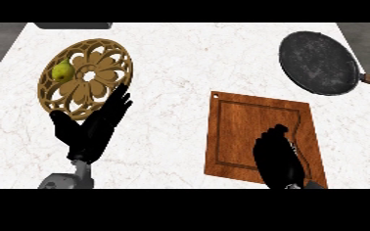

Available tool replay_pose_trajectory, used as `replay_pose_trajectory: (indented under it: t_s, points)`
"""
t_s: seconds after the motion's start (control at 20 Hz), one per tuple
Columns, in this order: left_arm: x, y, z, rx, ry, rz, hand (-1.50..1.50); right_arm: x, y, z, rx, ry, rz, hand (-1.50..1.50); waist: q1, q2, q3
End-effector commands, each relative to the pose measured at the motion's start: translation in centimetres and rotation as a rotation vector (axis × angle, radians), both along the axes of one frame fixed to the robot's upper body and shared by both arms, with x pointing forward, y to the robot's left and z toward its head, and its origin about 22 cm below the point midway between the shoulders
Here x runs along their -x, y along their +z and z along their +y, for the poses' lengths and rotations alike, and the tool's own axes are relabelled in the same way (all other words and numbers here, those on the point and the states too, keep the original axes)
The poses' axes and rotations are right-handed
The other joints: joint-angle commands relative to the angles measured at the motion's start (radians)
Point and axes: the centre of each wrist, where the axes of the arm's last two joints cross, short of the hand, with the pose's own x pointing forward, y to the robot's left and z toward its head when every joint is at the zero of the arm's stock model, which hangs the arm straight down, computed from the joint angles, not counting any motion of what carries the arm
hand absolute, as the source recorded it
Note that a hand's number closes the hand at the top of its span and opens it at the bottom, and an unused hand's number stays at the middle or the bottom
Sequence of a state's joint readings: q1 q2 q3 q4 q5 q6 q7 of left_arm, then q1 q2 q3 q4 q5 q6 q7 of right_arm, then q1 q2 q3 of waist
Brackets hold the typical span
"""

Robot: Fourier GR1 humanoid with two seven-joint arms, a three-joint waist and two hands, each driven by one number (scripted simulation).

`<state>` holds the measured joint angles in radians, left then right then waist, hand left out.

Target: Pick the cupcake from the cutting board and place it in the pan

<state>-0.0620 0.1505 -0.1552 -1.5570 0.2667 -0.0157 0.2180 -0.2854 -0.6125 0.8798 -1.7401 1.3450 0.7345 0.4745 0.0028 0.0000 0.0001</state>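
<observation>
Right hand (pixel 278 159) sitting over cutting board (pixel 245 127) at 5 o'clock, fingers curling downward; cupcake not showing, so cannot tell whether hand is holding it. Pan (pixel 318 62) lying at 2 o'clock, well apart from board, dark and bare inside. Left hand (pixel 94 127) resting at 8 o'clock, fingers straight and relaxed, tips overlapping carved wooden trivet (pixel 86 78). Pear (pixel 63 71) lying on trivet's left part. No readable writing showing.

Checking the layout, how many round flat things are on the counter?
2: the carved trivet at far left, holding a pear; the dark pan at far right.
</observation>
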Motion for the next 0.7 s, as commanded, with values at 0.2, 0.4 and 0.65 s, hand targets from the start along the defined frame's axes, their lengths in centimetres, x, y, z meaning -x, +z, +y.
replay_pose_trajectory:
  t_s: [0.2, 0.4, 0.65]
  points:
    - [-0.3, -1.5, -0.5, -0.001, 0.010, -0.008, 0.00, -2.5, -0.2, -0.5, 0.044, 0.178, -0.051, 1.50, 0.002, 0.001, 0.000]
    - [0.2, -0.8, 1.5, -0.009, 0.036, 0.008, 0.00, 0.3, -1.0, -1.5, -0.450, -0.017, 0.068, 1.50, -0.033, 0.003, 0.002]
    - [-0.1, 0.0, 0.1, 0.012, 0.040, -0.009, 0.00, 0.6, -1.9, -5.1, -0.749, -0.138, 0.090, 1.50, -0.024, 0.002, 0.002]
